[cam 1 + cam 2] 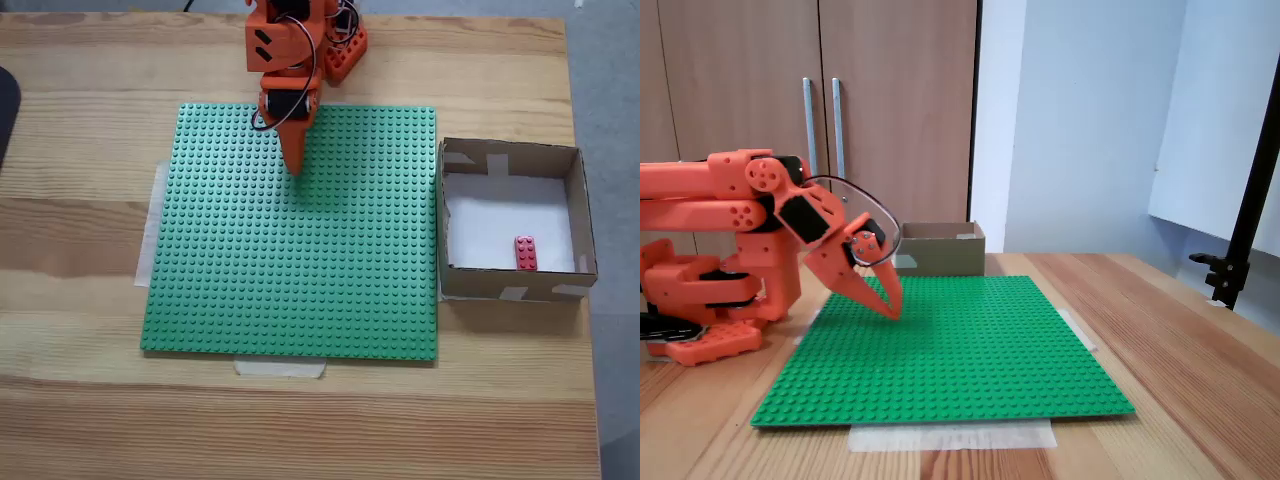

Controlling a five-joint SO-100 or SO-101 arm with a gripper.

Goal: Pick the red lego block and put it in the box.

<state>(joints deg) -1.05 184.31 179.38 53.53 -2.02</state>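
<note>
Judging from how things lie, little is left to spoil: the green baseplate (300, 240) covers the middle of the wooden table (80, 420) and carries nothing, and the box (580, 215) sits just beside its right edge in the top-down fixed view. Trouble would come only if the arm (730, 200) swings toward that side and knocks the light cardboard wall, shifting the box or tipping its contents. The gripper (297, 165) hangs folded near the arm's base, its tip low over the baseplate's far rows; its fingers look pressed together with nothing between them, though whether the tip touches the studs is hard to tell from the side. The red lego block (525, 253) rests flat on the box's white floor, near the front wall.
</note>
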